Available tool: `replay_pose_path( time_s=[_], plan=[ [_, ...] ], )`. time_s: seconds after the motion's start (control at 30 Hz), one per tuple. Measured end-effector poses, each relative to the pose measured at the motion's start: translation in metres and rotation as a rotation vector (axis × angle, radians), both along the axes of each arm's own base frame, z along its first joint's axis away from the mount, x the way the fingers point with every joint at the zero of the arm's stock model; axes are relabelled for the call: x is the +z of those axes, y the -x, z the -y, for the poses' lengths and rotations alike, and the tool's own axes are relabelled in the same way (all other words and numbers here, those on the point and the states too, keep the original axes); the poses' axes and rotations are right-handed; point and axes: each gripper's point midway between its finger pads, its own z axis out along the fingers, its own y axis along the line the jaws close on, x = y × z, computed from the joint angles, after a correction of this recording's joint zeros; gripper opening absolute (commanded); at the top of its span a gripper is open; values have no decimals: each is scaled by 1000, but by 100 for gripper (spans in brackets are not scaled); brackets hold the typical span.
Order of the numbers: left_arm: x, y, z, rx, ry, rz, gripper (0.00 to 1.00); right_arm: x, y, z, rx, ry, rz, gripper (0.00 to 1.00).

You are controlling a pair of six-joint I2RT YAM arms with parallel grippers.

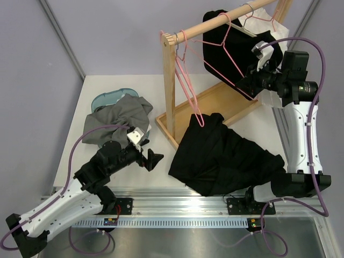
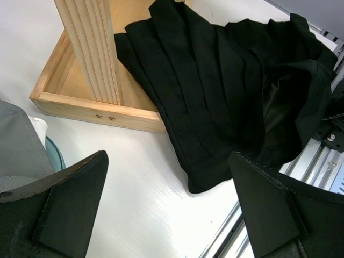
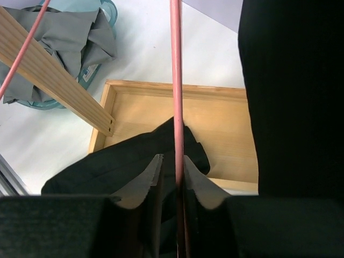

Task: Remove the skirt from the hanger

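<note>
At rail, right gripper (image 3: 173,161) stood narrowly parted around pink hanger (image 3: 176,80) wire, not clamping. Skirt (image 1: 226,156) lay heaped on desk (image 1: 134,86), overlapping tray (image 1: 215,102). Left gripper (image 2: 167,158) was wide, empty. Best judged: withdraw right gripper straight, without snagging wire.

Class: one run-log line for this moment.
left gripper: open above white table | right gripper: barely open around pink wire hanger | black pleated skirt: on table

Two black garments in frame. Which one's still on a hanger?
The hanging black garment, up on the wooden rail on a pink hanger. The other black skirt lies crumpled on the table.
</note>
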Motion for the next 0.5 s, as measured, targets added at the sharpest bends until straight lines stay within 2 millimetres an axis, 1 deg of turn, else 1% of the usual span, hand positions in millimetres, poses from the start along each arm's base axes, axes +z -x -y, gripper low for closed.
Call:
replay_pose_path(
  time_s=[0.03, 0.13, 0.17, 0.27, 0.3, 0.37, 0.4, 0.5],
  plan=[
    [-1, -1, 1, -2, -4, -2, 99, -1, 2, 0, 1, 3, -1, 29],
    [-4, -3, 6, -13, -13, -7, 99, -1, 8, 0, 6, 13, 2, 45],
    [-6, -4, 9, -20, -16, -13, 99, 0, 10, 0, 7, 17, 8, 55],
    [-11, -9, 23, -44, 0, -35, 99, 4, 17, 3, -1, 38, 35, 68],
    [-15, -10, 29, -53, 4, -54, 99, 5, 20, 4, -3, 45, 45, 75],
    [-25, -13, 41, -71, 11, -98, 99, 9, 26, 6, -9, 56, 68, 79],
    [-33, -15, 49, -81, 6, -123, 99, 10, 30, 8, -13, 60, 76, 84],
    [-58, -8, 73, -135, -42, -188, 99, 9, 38, 20, -46, 69, 88, 89]
  ],
)
